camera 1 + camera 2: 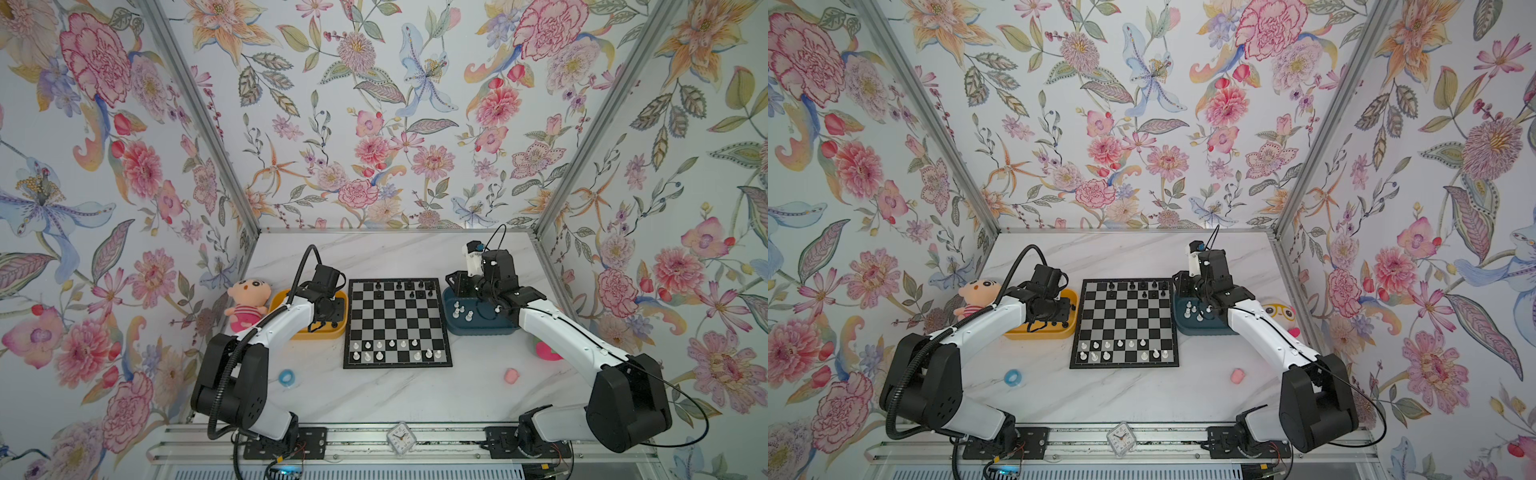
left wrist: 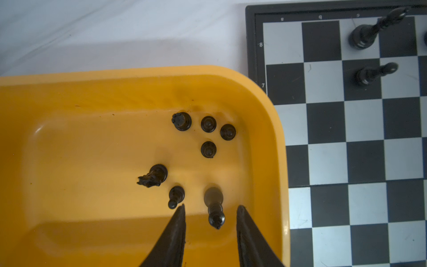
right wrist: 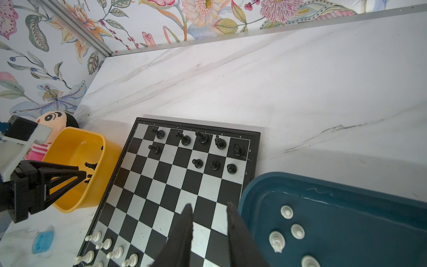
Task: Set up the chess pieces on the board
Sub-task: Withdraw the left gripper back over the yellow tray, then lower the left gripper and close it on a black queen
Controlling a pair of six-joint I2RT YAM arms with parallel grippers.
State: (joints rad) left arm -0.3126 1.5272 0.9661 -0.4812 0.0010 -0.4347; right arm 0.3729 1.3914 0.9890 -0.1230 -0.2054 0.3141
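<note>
The left claw [image 2: 211,206] is hanging released, straddling a tall black plastic chessman [image 2: 213,201] in the oblong yellow tray [image 2: 138,78] beside the half-filled black-and-silver checkered board [image 1: 397,328], apparently lining up a pinch, while the right claw [image 3: 209,204] is hovering parted and empty over the board's edge.

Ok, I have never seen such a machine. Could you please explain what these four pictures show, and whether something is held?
It is a robot with two arms, each ending in a two-fingered gripper. Both top views look down on the whole table; the other two pictures come from a camera on each wrist. In the middle lies the chessboard, with black pieces at its far side and white pieces at its near side. Beside it stand a yellow tray with more black pieces and a blue tray with white ones. The left gripper hangs open over the yellow tray, one black piece between its fingers but not gripped. The right gripper is open and empty, where the board meets the blue tray.
</note>
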